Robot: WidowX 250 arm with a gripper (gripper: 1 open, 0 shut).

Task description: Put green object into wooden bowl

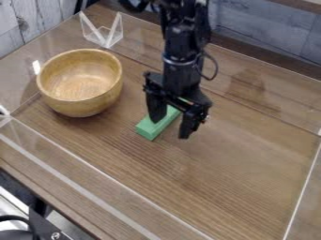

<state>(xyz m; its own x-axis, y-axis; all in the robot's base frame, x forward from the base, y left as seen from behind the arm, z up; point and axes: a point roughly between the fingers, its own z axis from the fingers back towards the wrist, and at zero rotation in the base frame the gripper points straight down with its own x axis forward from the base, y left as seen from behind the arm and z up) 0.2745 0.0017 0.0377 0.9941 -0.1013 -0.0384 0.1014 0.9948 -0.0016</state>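
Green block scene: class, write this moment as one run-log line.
gripper: open, pointing down, astride green block | block: on table, unlifted | wooden bowl: empty, left of block

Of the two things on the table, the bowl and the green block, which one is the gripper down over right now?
The green block. The open gripper straddles it, one finger on each side, while the wooden bowl sits apart to the left, empty.

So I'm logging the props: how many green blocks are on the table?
1. The green block lies right of the wooden bowl, between the open jaws of the gripper, partly hidden. None elsewhere.
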